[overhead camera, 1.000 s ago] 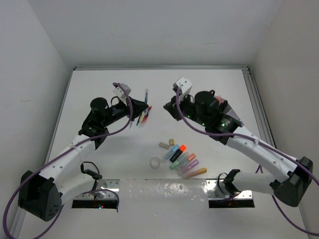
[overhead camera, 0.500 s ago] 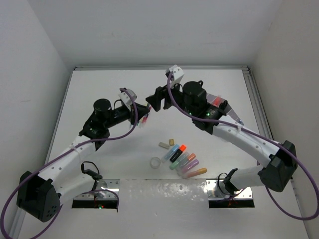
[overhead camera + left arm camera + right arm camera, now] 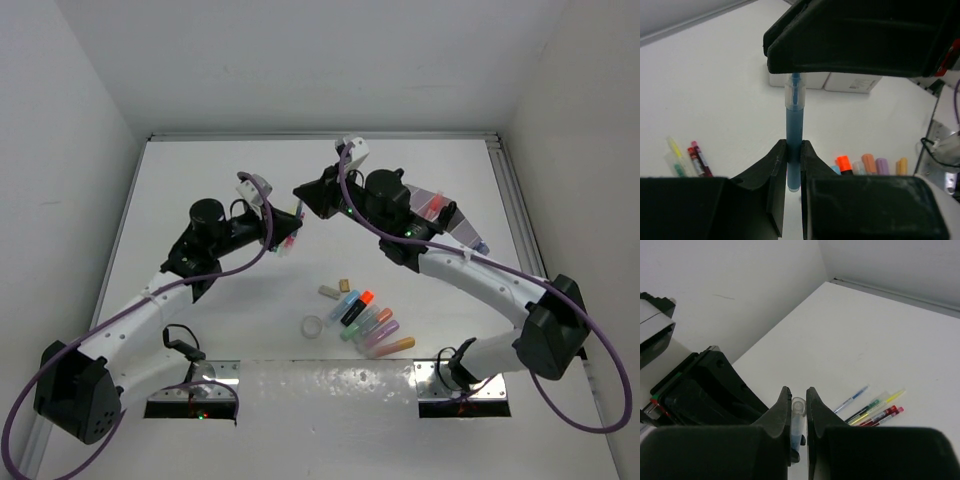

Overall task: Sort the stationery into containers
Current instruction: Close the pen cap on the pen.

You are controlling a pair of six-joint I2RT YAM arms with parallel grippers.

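Passing the blue pen (image 3: 794,120) from one arm to the other looked like the job at this moment. To do it well, only one side should let go, and only once the other side had a firm hold. The pen stood straight up in the air above the counter (image 3: 200,180) and did not touch it. The left pincer (image 3: 793,150) was squeezed shut on the low part of the pen. The right pincer (image 3: 798,390) was closed on the top part, near the clear cap, with one finger pressed on each side. So both pincers held the same pen, one end each, and they were very near each other but did not seem to touch. The left one should open slowly and pull straight back, so the pen would not tip or get knocked loose. Then the right arm would need to carry it to the pale organizer (image 3: 462,230), which sat beside that arm and was partly hidden by it. More pens (image 3: 883,415) lay in a small bunch on the counter below the two pincers. The highlighters (image 3: 368,322) lay in a row nearer the arm bases.
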